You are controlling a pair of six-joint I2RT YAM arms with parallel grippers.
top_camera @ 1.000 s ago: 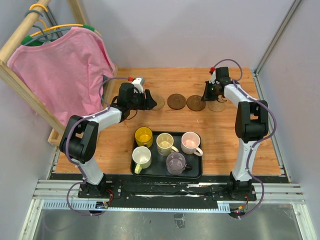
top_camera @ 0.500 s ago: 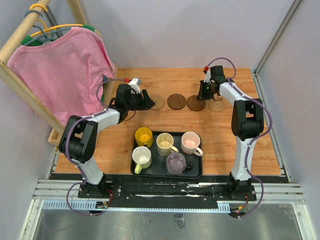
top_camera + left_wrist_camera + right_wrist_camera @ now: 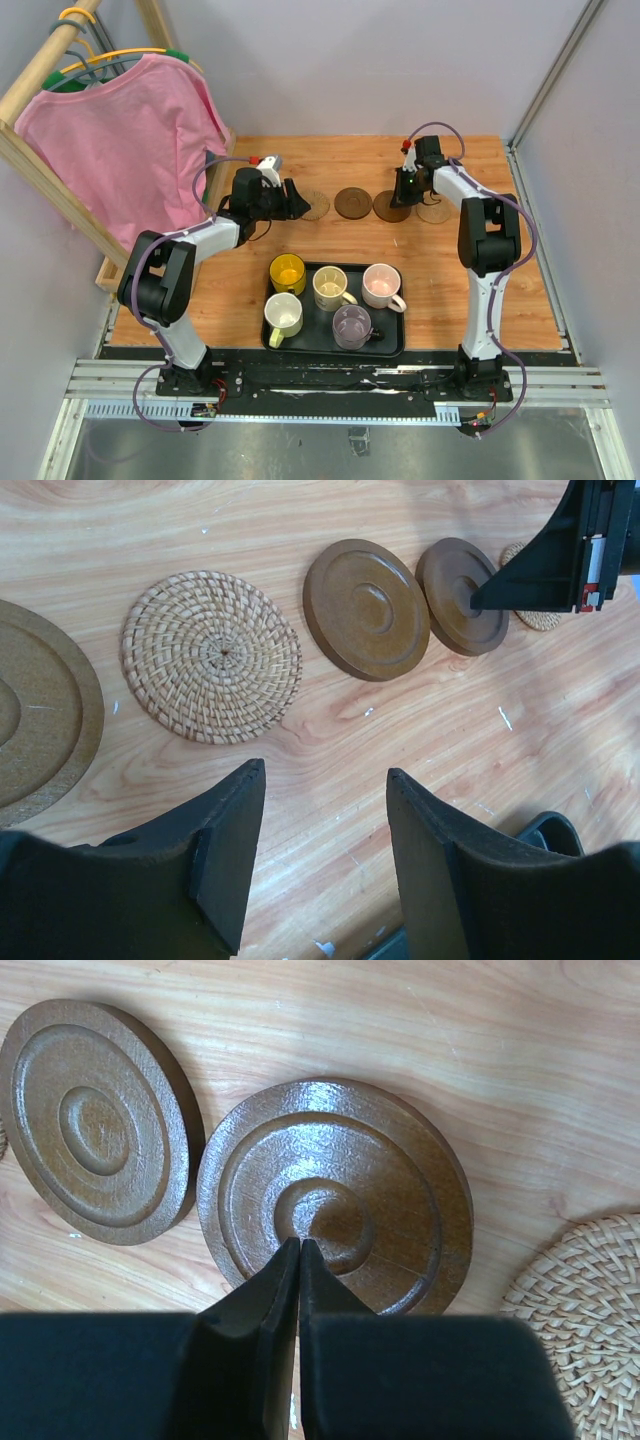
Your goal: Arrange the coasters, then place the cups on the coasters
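Five coasters lie in a row across the far part of the table. The left wrist view shows a brown one (image 3: 30,720), a tan woven one (image 3: 212,657), two brown ones (image 3: 366,608) (image 3: 462,595) and a tan one (image 3: 530,615). My left gripper (image 3: 325,780) hovers open near the row's left end (image 3: 298,203). My right gripper (image 3: 300,1243) is shut, its tips pressing on the ringed brown coaster (image 3: 335,1195) (image 3: 390,207). Five cups stand on the black tray (image 3: 396,338): yellow (image 3: 287,271), cream (image 3: 330,287), pink (image 3: 381,284), white (image 3: 283,314), grey-purple (image 3: 351,324).
A pink shirt (image 3: 130,140) hangs on a wooden rack along the table's left side. Grey walls close the back and right. The tray sits near the front between the arm bases.
My right gripper has moved left, from above the right edge of the brown coaster further onto it. The left gripper has barely shifted.
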